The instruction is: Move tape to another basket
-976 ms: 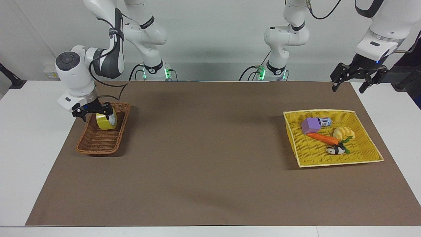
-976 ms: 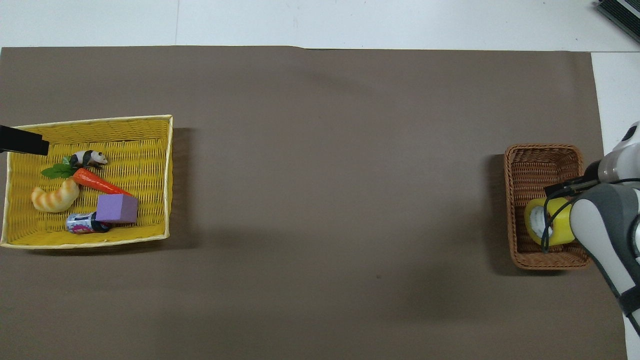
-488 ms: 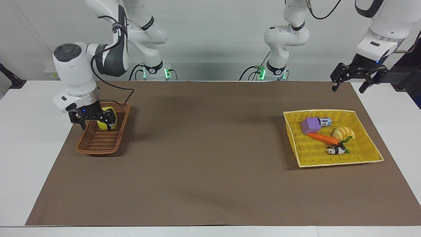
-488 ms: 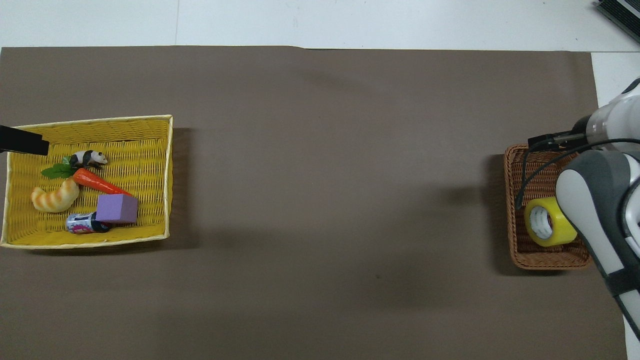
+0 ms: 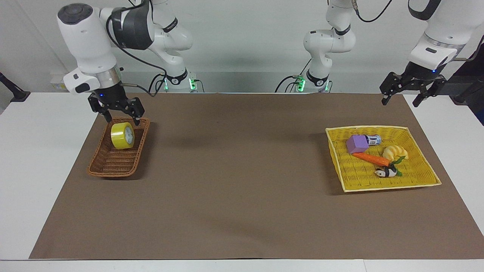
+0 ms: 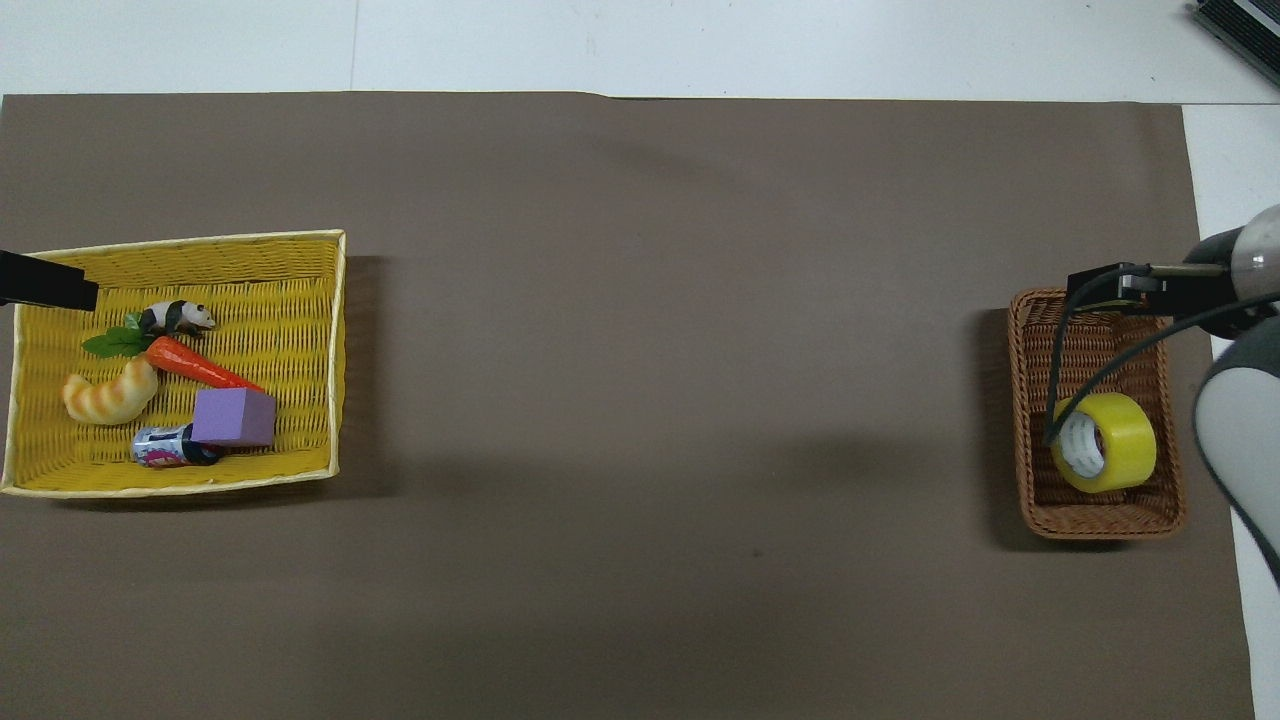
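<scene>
The yellow tape (image 5: 122, 135) (image 6: 1105, 441) stands on its edge inside the brown wicker basket (image 5: 109, 172) (image 6: 1100, 518), at the end of it nearer the robots. My right gripper (image 5: 122, 120) hangs open well above the roll, fingers spread and clear of it. High in the air at the left arm's end of the table, my left gripper (image 5: 400, 102) waits open and holds nothing. Only a black tip of it (image 6: 45, 283) shows in the overhead view.
A yellow square basket (image 5: 423, 180) (image 6: 335, 300) at the left arm's end holds a purple block (image 5: 357, 144), a carrot (image 5: 370, 158), a bread toy (image 5: 394, 152), a small panda (image 5: 385, 172) and a little can (image 5: 373, 140). A brown mat (image 5: 242, 181) covers the table.
My right gripper has risen from around the tape to well above it. The tape stays in the wicker basket. The left arm has not moved.
</scene>
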Controlling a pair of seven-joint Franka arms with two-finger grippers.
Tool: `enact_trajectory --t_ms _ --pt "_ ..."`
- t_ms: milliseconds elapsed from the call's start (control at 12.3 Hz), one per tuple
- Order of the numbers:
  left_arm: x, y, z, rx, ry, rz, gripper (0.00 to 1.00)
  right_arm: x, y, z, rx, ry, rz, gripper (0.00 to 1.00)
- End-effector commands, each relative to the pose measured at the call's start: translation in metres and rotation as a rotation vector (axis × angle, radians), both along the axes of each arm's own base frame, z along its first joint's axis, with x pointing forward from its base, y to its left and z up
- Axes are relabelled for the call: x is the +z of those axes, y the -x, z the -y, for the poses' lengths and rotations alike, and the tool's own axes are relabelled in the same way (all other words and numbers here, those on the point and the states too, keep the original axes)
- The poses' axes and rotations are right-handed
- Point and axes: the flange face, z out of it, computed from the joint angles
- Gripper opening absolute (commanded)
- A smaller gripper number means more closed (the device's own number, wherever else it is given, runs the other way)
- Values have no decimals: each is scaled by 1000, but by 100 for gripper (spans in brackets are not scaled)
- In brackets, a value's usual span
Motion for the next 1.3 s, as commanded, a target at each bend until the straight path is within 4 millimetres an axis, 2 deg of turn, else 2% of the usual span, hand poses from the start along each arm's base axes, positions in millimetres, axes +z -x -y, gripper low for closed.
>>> enact_trajectory --t_ms 0,81,244,488,813,1220 --pt "5 6 -2 -1 15 -7 100 36 2 1 -47 -57 -38 100" --pt "5 6 -2 -1 15 -7 100 43 6 6 -57 -60 -57 100" --pt "5 6 -2 -1 15 -7 100 58 10 1 -40 -63 -60 100" --pt "5 6 -2 -1 15 -7 100 60 14 -4 26 -52 -51 100" --pt "5 6 -2 -1 15 -7 100 60 12 -2 29 -40 -42 100" --pt "5 6 -2 -1 15 -7 100 59 10 11 6 -39 -20 100"
